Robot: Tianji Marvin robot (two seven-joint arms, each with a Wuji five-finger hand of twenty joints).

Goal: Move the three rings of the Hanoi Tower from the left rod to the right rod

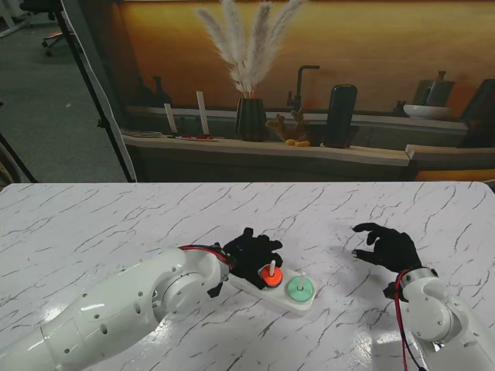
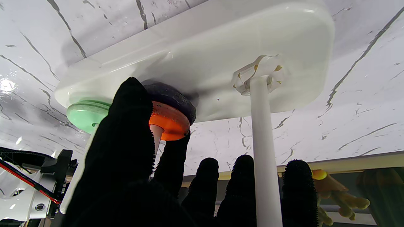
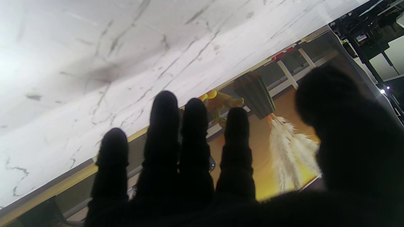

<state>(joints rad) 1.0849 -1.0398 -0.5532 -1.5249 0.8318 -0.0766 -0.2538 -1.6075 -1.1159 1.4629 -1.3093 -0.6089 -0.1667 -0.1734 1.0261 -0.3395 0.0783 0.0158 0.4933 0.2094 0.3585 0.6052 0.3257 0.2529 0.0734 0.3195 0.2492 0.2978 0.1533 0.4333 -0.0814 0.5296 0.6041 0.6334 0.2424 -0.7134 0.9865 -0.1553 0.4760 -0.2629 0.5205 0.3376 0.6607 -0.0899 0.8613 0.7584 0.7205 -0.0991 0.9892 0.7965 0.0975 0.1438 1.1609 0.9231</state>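
The white base (image 1: 272, 296) sits near the tabletop's near edge, with the green ring (image 1: 300, 291) already on its right rod, the orange ring (image 1: 270, 273) atop a dark ring (image 2: 172, 96) on the middle rod, and the left rod (image 2: 263, 148) bare. The left hand (image 1: 249, 257) pinches the orange ring between thumb and forefinger, while the right hand (image 1: 389, 247) hovers open, holding nothing; by my reading two rings are left to move. No readable writing or brand shows

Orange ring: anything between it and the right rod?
Nothing stands between them. The left hand has fingers on the orange ring; the right rod already carries the green ring.
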